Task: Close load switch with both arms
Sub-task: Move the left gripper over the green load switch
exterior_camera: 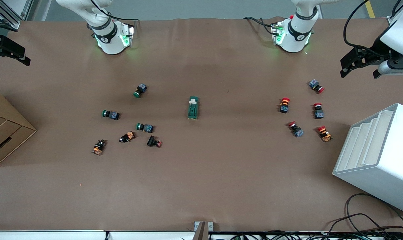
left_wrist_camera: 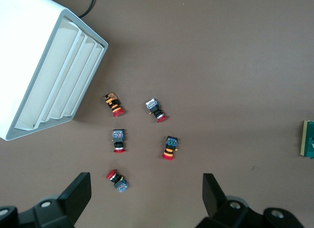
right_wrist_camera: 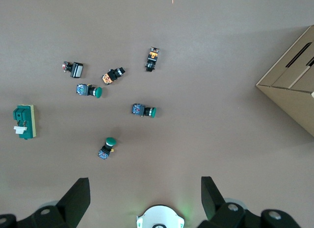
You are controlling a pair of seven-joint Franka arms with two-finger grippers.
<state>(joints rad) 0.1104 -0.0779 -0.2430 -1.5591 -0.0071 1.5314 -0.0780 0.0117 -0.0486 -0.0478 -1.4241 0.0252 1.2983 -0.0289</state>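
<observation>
The dark green rectangular load switch with its cream-white handle lay flat mid-bench, well apart from both the left end effector and right end effector, each spread open and empty.

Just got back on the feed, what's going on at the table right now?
Nothing is being handled yet. The load switch lies untouched mid-table, between the green-capped buttons and the red-capped buttons. The left end effector hangs open above the red-capped group beside the white rack. The right end effector hangs open at its own end by the cardboard box.
</observation>
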